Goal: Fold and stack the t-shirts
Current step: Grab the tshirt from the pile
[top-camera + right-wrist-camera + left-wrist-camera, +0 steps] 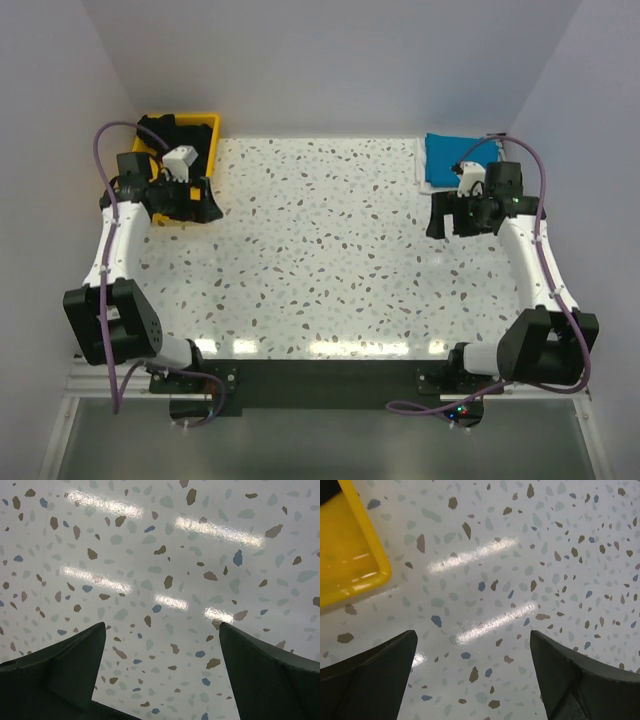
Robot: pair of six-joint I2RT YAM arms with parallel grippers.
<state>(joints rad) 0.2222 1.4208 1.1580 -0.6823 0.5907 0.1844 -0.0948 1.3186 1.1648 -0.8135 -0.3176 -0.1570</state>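
Observation:
A black t-shirt [172, 130] lies bunched in the yellow tray [208, 124] at the back left. A bright blue t-shirt [455, 155] lies folded at the back right corner, with a pale cloth edge [421, 172] along its left side. My left gripper [200, 207] hangs open just in front of the tray, over bare tabletop. In the left wrist view that gripper [472, 636] has only table between its fingers, and the tray's corner [355, 565] is at upper left. My right gripper [438, 216] stands open in front of the blue shirt. The right wrist view shows the gripper [162, 627] empty.
The speckled white table [320, 250] spreads between the arms. Grey walls close in the back and both sides. Purple cables loop off each arm near the tray and the blue shirt.

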